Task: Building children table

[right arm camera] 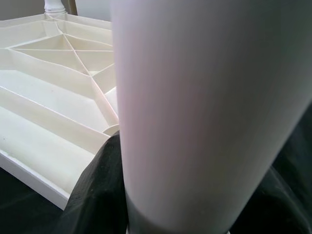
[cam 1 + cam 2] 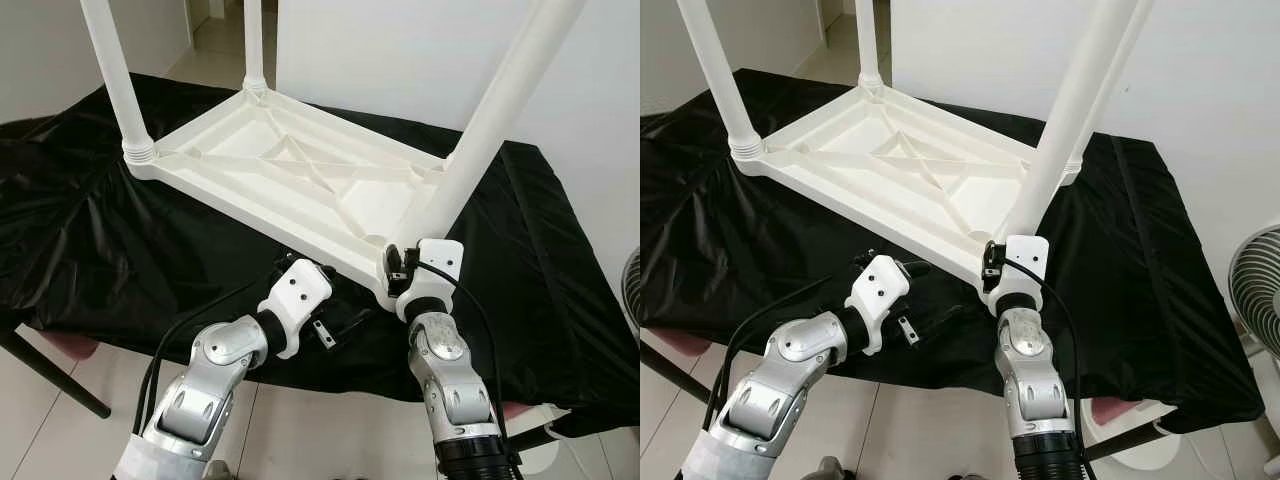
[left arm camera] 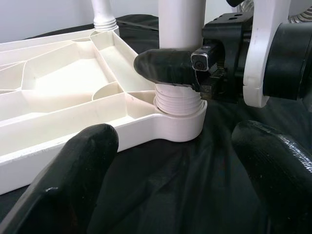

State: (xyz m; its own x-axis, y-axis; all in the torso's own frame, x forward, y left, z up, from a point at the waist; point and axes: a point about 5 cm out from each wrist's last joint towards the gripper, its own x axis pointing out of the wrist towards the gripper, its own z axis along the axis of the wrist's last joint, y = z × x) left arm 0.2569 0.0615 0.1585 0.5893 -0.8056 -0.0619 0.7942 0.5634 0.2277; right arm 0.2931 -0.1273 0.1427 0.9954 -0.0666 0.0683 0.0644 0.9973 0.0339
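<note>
Left eye view has the white children's table [image 2: 300, 165] lying upside down on a black cloth [image 2: 100, 240] that drapes the tabletop, ribbed underside up and legs pointing at the ceiling. Right claw [image 3: 195, 68] is up at the near corner, clamped around the nearest leg [image 2: 490, 120] just above its threaded base, where the leg meets the corner socket [image 3: 178, 124]; the left wrist view shows one black finger [image 3: 163, 68] wrapped across the leg's front. Left claw [image 2: 335, 325] hangs just beside the table's near edge, low over the cloth, fingers spread wide and gripping nothing. Far-left leg [image 2: 115, 75] and back leg [image 2: 254, 45] stand seated in their corners. On the right eye view, a fan [image 2: 1255, 290] peeks in at the right edge.
</note>
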